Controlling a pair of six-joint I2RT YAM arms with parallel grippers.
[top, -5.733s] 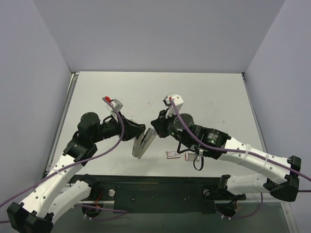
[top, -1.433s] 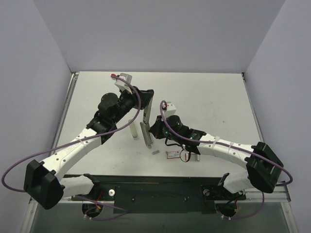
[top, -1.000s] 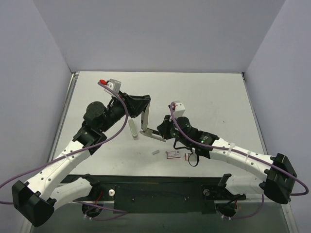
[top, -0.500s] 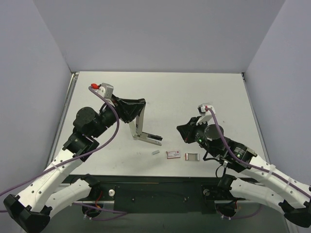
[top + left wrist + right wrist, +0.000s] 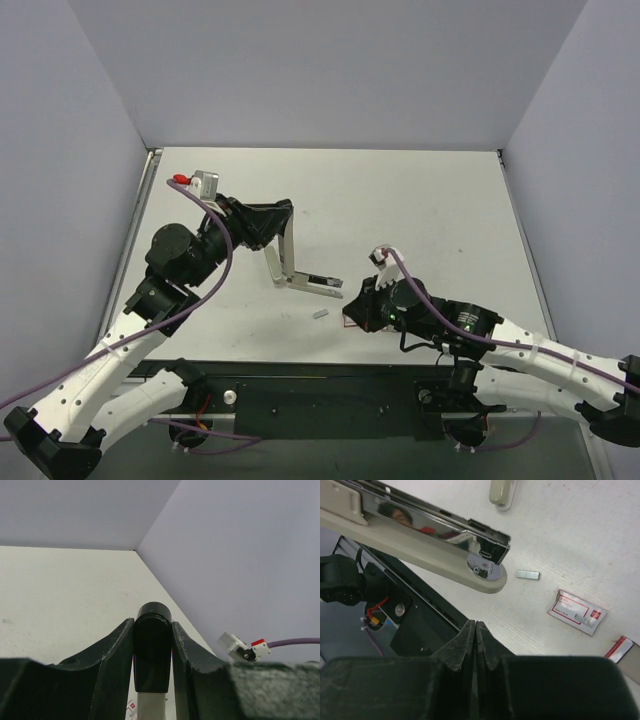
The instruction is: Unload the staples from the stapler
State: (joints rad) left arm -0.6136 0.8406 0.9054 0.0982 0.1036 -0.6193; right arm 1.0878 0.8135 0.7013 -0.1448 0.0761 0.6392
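Observation:
The stapler (image 5: pixel 300 280) stands swung open in a V at mid table. Its beige arm with the black end rises to my left gripper (image 5: pixel 283 215), which is shut on that black end (image 5: pixel 152 650). Its chrome magazine and beige base (image 5: pixel 435 525) reach right, low over the table. A short strip of staples (image 5: pixel 320 313) lies loose on the table just in front of it and also shows in the right wrist view (image 5: pixel 527 574). My right gripper (image 5: pixel 355 310) is shut and empty, its tips (image 5: pixel 476 625) near the table's front edge, right of the strip.
A small red-and-white box (image 5: pixel 577 612) lies right of the strip, with a second piece (image 5: pixel 620 647) further right. An olive-grey rounded bar (image 5: pixel 272 265) lies by the stapler's hinge. The black base rail (image 5: pixel 330 385) runs along the table's front edge.
My right arm has swung left and down toward the staple strip and the box. My left gripper still holds the stapler's black end, which has shifted slightly left.

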